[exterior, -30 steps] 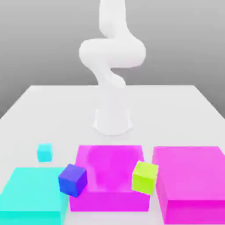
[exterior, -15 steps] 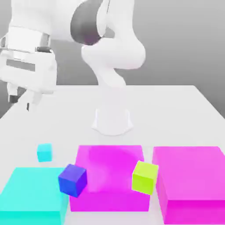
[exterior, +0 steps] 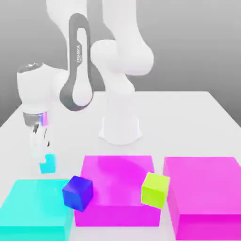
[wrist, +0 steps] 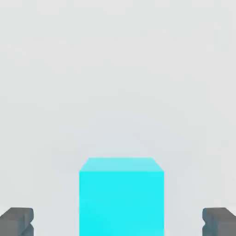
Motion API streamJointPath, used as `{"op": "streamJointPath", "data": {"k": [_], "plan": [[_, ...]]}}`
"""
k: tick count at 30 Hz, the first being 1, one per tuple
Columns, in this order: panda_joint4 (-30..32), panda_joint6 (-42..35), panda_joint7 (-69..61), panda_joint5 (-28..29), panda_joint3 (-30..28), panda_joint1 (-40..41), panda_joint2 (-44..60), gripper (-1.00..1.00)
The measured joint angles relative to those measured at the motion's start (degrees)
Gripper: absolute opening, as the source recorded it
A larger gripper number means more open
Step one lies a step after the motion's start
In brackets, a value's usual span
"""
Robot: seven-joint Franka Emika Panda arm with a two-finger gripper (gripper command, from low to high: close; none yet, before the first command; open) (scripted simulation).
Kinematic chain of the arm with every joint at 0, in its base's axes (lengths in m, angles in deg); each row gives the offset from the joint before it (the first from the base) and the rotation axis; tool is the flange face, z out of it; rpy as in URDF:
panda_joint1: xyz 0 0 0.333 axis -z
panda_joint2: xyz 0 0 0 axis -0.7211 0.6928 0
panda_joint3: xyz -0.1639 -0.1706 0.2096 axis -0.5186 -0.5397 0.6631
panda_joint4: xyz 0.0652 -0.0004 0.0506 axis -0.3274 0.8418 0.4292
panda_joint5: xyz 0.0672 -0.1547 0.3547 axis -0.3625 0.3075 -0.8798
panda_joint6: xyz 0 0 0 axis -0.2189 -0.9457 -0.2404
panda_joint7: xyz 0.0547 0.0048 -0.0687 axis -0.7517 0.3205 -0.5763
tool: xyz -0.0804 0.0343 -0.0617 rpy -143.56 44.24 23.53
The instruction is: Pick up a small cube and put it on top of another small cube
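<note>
Hand (wrist: 118,223), jaws apart, has descended to the small cyan cube (exterior: 50,166); grasp appears next.

You're looking at a simulated robot test scene, not a furnished room: a plain white table (exterior: 179,122) spans the middle of the exterior view, a grey backdrop (exterior: 188,42) fades behind it, a white arm (exterior: 120,94) stands at upper centre, and flat-coloured blocks (exterior: 117,179) and cubes (exterior: 155,189) line the lower part.
</note>
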Motion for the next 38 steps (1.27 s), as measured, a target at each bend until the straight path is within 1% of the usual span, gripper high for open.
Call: {"op": "streamJointPath", "data": {"k": [2,3,10,12,15,18,21,30,32,34,35,38], "plan": [[-0.73,3.40,-0.85,-0.93,3.86,3.69,4.11,0.00],[-0.99,4.63,-0.97,-0.99,5.00,4.86,5.58,-1.00],[-1.00,4.76,-0.68,-0.65,5.24,5.15,5.66,-1.00],[-0.43,2.25,0.39,0.60,3.20,3.37,2.59,-1.00],[0.71,-2.50,3.56,4.91,0.20,1.51,-3.32,-1.00],[1.83,-7.55,5.93,8.39,-0.10,2.45,-9.48,-1.00],[-2.43,-14.34,9.26,8.27,3.47,-2.09,-12.07,-1.00],[-20.38,-35.84,21.28,5.91,15.80,-15.34,-15.69,-1.00],[-21.03,-34.11,22.79,6.59,16.89,-16.35,-13.27,-1.00],[-20.43,-29.98,23.86,7.69,16.95,-16.78,-9.68,-1.00],[-20.15,-28.44,24.18,8.07,17.23,-16.62,-8.40,1.00],[-20.15,-28.44,24.18,8.07,17.24,-16.87,-8.40,1.00]]}}
